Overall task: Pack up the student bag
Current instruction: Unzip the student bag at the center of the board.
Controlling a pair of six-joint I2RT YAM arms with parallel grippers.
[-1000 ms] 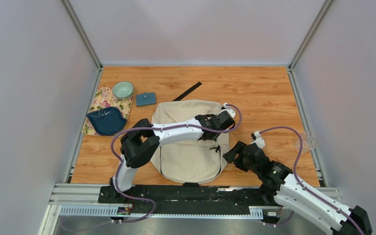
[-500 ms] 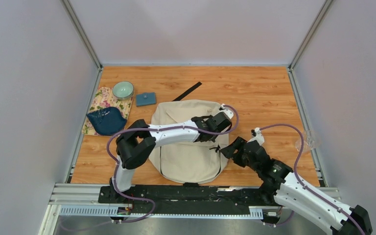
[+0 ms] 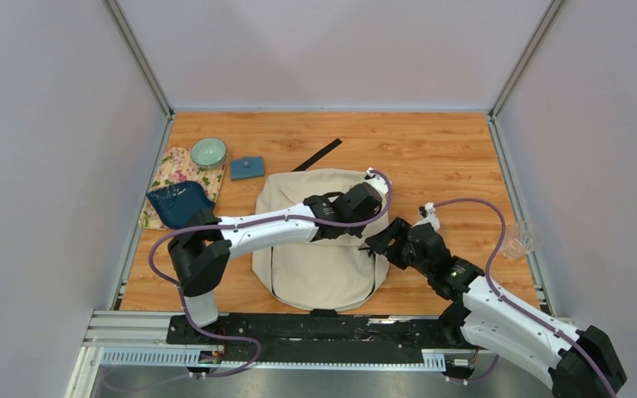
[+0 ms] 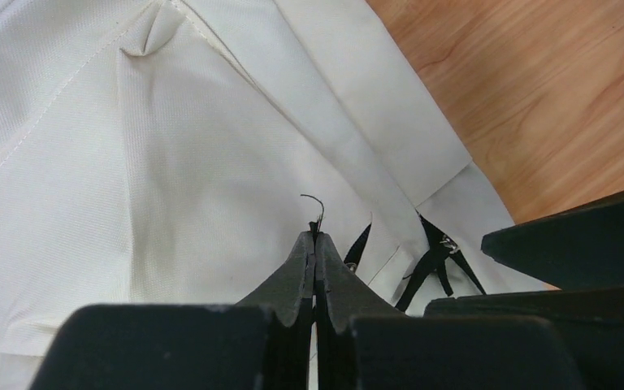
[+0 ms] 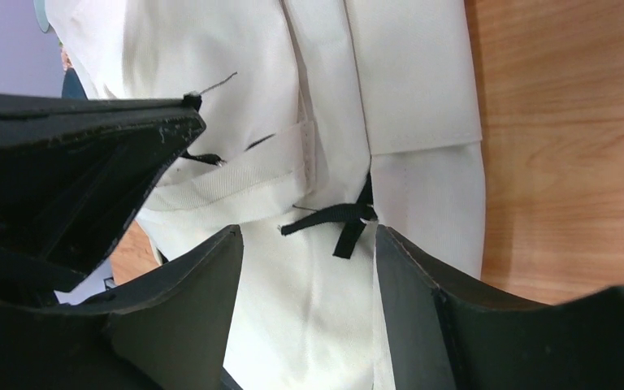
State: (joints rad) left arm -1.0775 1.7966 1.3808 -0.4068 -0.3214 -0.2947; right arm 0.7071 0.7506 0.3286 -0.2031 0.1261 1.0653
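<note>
Top view: the student bag point(image 3: 319, 265) lies flat at the middle of the counter point(image 3: 448, 157). Left wrist view: the left tool point(image 4: 315, 240) is fully closed above the bag's cream fabric, with a thin black cord point(image 4: 318, 207) projecting from its tips. Right wrist view: the right tool point(image 5: 307, 236) stands open, its fingers either side of a black strap tie point(image 5: 337, 221) on the bag.

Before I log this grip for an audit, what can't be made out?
- Left wrist view: what the left tool pinches; shut tips hide all but a black thread.
- Top view: student bag upper front, covered by the left arm.
- Top view: clear object far right, too small.
</note>
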